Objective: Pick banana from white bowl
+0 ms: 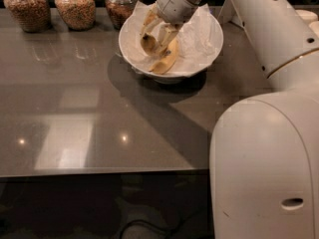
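The white bowl [130, 51], lined with crinkled white paper [199, 36], stands at the back middle of the grey table. My gripper [155, 34] reaches down into its left half from above. Its fingers [146, 23] close around the slim banana [148, 44], whose darkened end shows between them, held just above the bowl's bottom. The broader yellow banana [168, 61] lies in the bowl below and to the right of the gripper. The wrist hides the rest of the slim banana.
Three glass jars of brown contents [75, 6] stand along the table's back left. Stacked small cream bowls [308, 18] sit at the far right behind my arm. My large white arm [264, 148] covers the right side. The table's front edge [99, 172] runs across the lower view.
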`<state>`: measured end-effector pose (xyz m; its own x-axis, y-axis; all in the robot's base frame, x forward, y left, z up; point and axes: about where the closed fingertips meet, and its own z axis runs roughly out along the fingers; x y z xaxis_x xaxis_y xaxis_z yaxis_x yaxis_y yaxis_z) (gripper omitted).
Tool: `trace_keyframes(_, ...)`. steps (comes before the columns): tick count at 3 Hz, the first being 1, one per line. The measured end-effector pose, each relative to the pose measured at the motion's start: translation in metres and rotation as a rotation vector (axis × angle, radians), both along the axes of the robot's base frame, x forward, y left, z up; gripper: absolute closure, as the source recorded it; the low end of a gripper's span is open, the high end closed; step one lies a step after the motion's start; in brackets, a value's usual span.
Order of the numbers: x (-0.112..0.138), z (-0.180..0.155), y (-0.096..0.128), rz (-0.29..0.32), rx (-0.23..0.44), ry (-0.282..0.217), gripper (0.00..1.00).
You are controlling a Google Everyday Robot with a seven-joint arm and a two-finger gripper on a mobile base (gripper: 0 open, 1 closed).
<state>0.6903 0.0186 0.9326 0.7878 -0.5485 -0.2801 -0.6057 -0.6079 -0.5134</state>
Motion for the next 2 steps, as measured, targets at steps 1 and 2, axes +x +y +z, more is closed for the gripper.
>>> trace_keyframes(1, 0.003, 0.028, -0.013, -0.045, 0.054, -0.052, 1.0)
trace_keyframes(2, 0.001, 0.061, -0.028, -0.097, 0.114, -0.106, 1.0)
